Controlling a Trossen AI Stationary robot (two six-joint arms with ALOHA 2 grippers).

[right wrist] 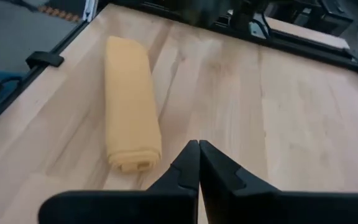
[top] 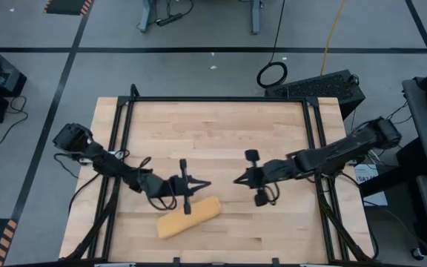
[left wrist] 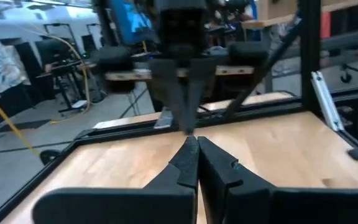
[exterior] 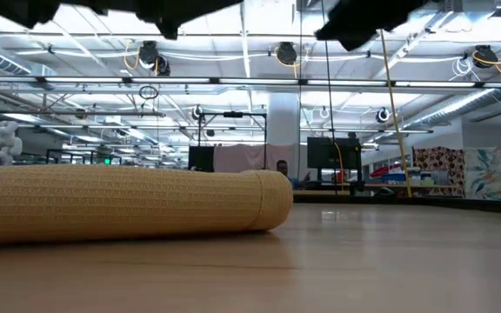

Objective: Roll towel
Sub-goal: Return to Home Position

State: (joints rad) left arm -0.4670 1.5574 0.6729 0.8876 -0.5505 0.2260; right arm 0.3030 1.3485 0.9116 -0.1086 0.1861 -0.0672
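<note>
Towel (top: pixel 190 217), rolled, lies low-centre in the high view, long axis slanting up-right — just below the left gripper (top: pixel 201 184), the right gripper (top: pixel 238 180) farther off; both jaws pressed together.

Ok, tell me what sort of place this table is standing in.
Probably a big robotics lab or workshop hall: an open ceiling with pipes and strip lights, a bare grey floor marked with dark tape lines, and screens beyond the wooden table.
</note>
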